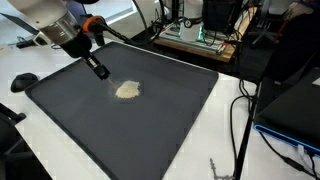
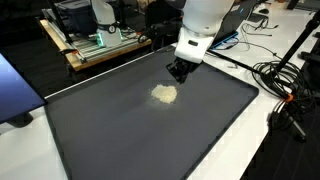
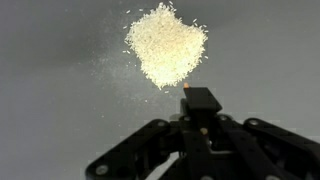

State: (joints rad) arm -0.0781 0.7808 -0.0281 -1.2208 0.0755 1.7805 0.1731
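In an exterior view, a single gripper [image 1: 101,72] hung over a dark mat [image 1: 150,125], just beside one pale heap of grains [image 1: 127,90] lying loose on it. In an exterior view, the heap of grains [image 2: 165,95] sat near the mat's middle. The wrist view showed stray grains scattered around it and the fingers [image 3: 200,98] closed on a thin thing.

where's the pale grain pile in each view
In an exterior view: grain pile left of centre, just lower right of the fingers.
In an exterior view: grain pile at centre, lower left of the fingers.
Wrist view: grain pile top centre, above the fingers.
Shared landmark: the dark mat beneath it.
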